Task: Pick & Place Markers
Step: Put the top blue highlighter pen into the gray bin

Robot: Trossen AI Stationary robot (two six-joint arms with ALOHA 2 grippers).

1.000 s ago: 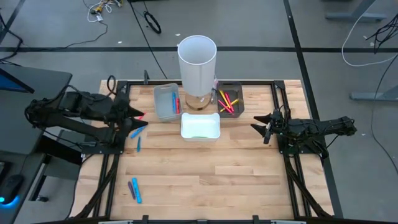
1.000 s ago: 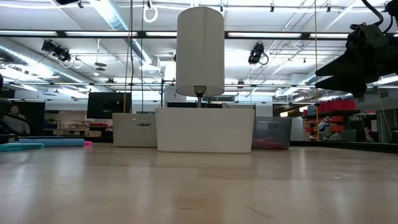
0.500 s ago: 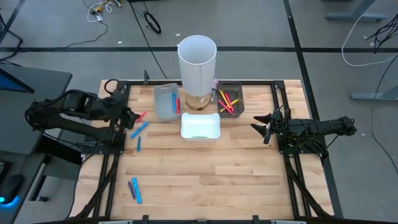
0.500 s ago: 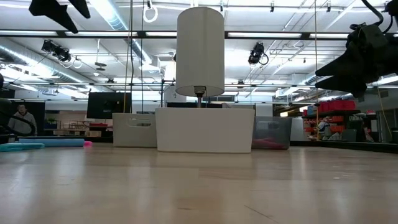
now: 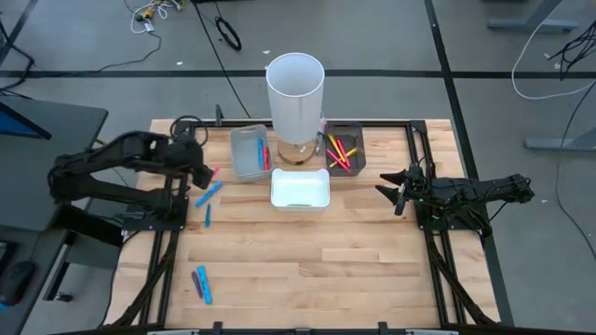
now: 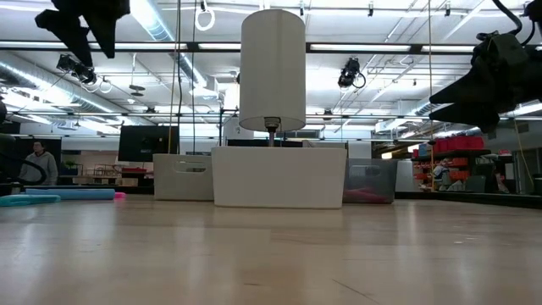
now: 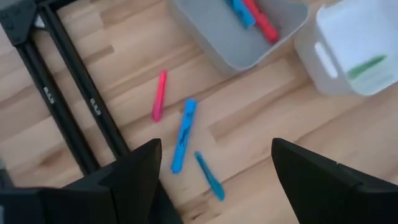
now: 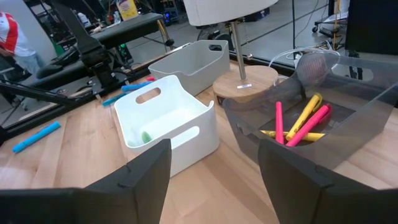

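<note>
In the overhead view, the base of the tall white cylinder [image 5: 296, 95] is partly hidden beneath its own body, and the markers in the dark tray [image 5: 344, 149] at about one o'clock from the table centre are too small to count. The pair of markers at seven o'clock [image 5: 201, 283] blurs together. In the table-level view, the white tray [image 6: 279, 176] hides whatever lies inside it, and the left arm [image 6: 85, 24] is cut off by the top edge. In the left wrist view, the white tray is cut off by the edge, and the green object [image 7: 365, 65] inside it is blurred.
</note>
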